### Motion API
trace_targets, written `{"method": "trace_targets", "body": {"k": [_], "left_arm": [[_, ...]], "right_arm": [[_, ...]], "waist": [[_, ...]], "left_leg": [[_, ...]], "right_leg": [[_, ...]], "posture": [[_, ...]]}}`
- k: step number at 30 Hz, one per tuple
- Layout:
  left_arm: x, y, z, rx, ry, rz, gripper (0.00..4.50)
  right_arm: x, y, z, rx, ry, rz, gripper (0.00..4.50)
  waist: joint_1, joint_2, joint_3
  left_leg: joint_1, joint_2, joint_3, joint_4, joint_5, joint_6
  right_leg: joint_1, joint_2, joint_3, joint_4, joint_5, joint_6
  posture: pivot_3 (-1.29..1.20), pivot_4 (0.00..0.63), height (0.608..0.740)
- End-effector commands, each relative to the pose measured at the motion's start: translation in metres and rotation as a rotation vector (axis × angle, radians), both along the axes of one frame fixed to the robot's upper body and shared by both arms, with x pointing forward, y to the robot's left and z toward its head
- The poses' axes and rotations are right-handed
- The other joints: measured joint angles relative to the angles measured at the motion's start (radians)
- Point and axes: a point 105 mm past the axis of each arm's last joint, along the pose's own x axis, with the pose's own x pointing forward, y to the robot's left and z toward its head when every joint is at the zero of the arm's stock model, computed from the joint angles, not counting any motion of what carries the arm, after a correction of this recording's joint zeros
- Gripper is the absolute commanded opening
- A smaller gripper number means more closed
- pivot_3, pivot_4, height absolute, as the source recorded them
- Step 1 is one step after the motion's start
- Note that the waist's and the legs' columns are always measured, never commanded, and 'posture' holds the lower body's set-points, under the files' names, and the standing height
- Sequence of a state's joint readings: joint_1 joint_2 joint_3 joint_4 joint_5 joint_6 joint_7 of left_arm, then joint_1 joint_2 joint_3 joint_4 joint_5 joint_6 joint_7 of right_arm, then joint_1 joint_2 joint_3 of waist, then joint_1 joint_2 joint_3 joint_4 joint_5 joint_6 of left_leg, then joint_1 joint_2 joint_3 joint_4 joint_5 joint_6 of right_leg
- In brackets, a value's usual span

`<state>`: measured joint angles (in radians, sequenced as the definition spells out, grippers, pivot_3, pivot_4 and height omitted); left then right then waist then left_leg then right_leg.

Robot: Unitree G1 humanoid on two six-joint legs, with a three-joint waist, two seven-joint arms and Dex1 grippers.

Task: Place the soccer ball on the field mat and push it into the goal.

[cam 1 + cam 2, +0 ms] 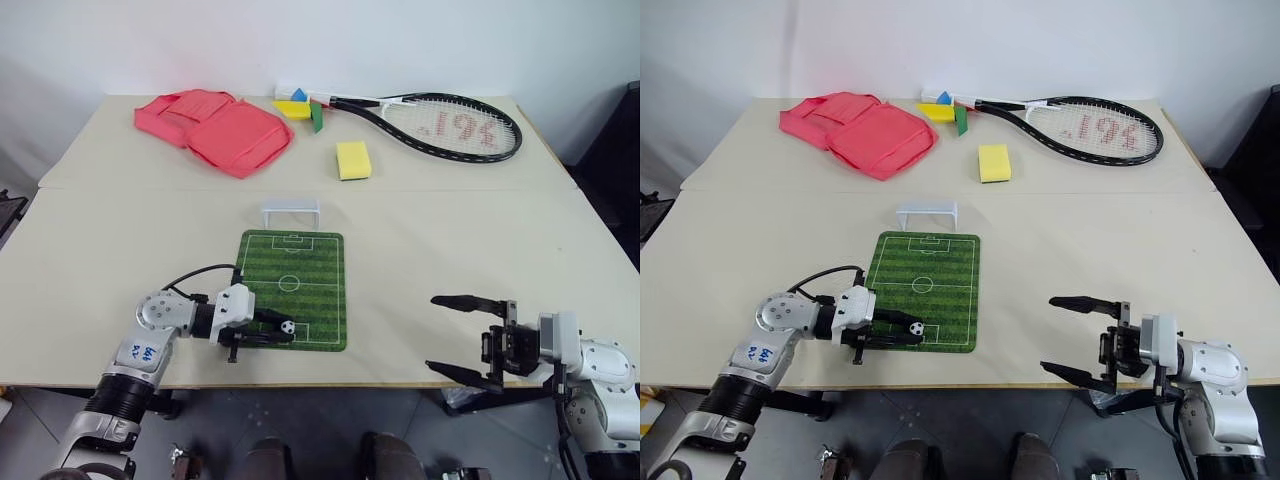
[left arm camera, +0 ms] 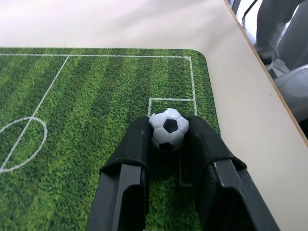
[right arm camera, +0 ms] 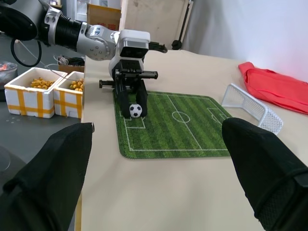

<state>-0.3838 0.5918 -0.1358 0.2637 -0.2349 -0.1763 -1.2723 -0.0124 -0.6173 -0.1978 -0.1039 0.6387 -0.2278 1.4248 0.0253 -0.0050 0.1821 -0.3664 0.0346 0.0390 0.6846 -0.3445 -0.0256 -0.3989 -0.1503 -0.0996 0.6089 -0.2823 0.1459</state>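
Note:
The soccer ball [image 2: 168, 129] is a tiny white ball with black patches, pinched between the two black fingers of my left gripper [image 1: 283, 328]. It sits low over the near end of the field mat [image 1: 300, 265], by the small near box lines; I cannot tell whether it touches the mat. The green mat lies lengthwise in the middle of the table. At the mat's far end stands the small white goal [image 1: 290, 212]. My right gripper [image 1: 470, 338] hovers open near the table's front right edge, well apart from the mat, with nothing between its fingers.
A yellow sponge [image 1: 352, 159] lies beyond the goal. A red bag [image 1: 215, 128] sits at the far left, a tennis racket [image 1: 450, 125] at the far right, and coloured blocks [image 1: 300, 105] between them. White boxes [image 3: 45, 91] stand on the floor off the table's front edge, toward the left.

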Motion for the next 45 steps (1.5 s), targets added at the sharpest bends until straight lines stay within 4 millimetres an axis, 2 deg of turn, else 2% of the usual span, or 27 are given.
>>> {"method": "trace_targets", "body": {"k": [1,9,11,16,29,34,39,45], "left_arm": [[-0.001,0.001,0.005,-0.031,-0.014,-0.013,0.87],[-0.002,0.005,0.002,-0.025,0.001,-0.017,0.87],[-0.002,0.005,0.002,-0.022,-0.019,-0.012,1.6],[-0.001,0.005,0.005,-0.059,-0.02,0.004,3.0],[-0.006,0.007,0.007,-0.06,-0.007,-0.012,3.0],[-0.007,0.008,0.015,-0.099,-0.016,-0.019,3.0],[-0.015,0.018,0.026,-0.117,-0.029,-0.032,3.0],[-0.03,0.042,0.059,-0.193,-0.028,0.041,3.0]], "right_arm": [[-0.002,0.003,0.009,0.006,-0.028,0.005,4.5],[0.0,0.007,0.01,0.012,-0.026,0.005,4.5],[0.0,0.008,0.01,0.013,-0.024,0.005,4.5],[0.001,0.011,0.012,0.02,-0.022,0.006,4.5],[0.004,0.02,0.02,0.028,-0.019,0.015,4.5],[0.005,0.022,0.023,0.03,-0.016,0.019,4.5],[0.004,0.022,0.023,0.029,-0.009,0.022,4.5],[0.006,0.017,0.025,0.031,-0.025,0.009,4.5]], "waist": [[0.001,0.0,0.0],[-0.001,0.0,0.0],[0.0,0.0,0.0],[-0.001,0.0,0.0],[0.0,0.0,0.0],[-0.001,0.0,0.0],[-0.002,0.0,0.0],[-0.003,0.0,0.0]], "left_leg": [[0.0,0.0,0.0,0.0,0.0,0.0],[0.0,0.0,0.0,0.0,0.0,0.0],[0.0,0.0,0.0,0.0,0.0,0.0],[0.0,0.0,0.0,0.0,0.0,0.0],[0.0,0.0,0.0,0.0,0.0,0.0],[-0.001,0.0,0.0,0.0,0.0,0.0],[0.0,0.0,0.0,0.0,0.0,0.0],[-0.001,0.0,-0.001,0.0,0.0,0.0]], "right_leg": [[0.0,0.0,0.0,0.0,0.0,0.0],[0.0,0.0,0.0,0.0,0.0,0.0],[0.0,0.0,0.0,0.0,0.0,0.0],[0.0,0.0,0.0,0.0,0.0,0.0],[0.0,0.0,0.0,0.0,0.0,0.0],[0.0,0.0,0.0,0.0,0.0,0.0],[0.0,0.0,0.0,0.0,0.0,0.0],[0.0,0.0,0.0,-0.001,0.0,0.0]], "posture": [[0.0,0.15,0.74],[0.0,0.15,0.74],[0.0,0.15,0.74],[0.0,0.15,0.74],[0.0,0.15,0.74],[0.0,0.15,0.74],[0.0,0.15,0.74],[0.0,0.15,0.74]]}}
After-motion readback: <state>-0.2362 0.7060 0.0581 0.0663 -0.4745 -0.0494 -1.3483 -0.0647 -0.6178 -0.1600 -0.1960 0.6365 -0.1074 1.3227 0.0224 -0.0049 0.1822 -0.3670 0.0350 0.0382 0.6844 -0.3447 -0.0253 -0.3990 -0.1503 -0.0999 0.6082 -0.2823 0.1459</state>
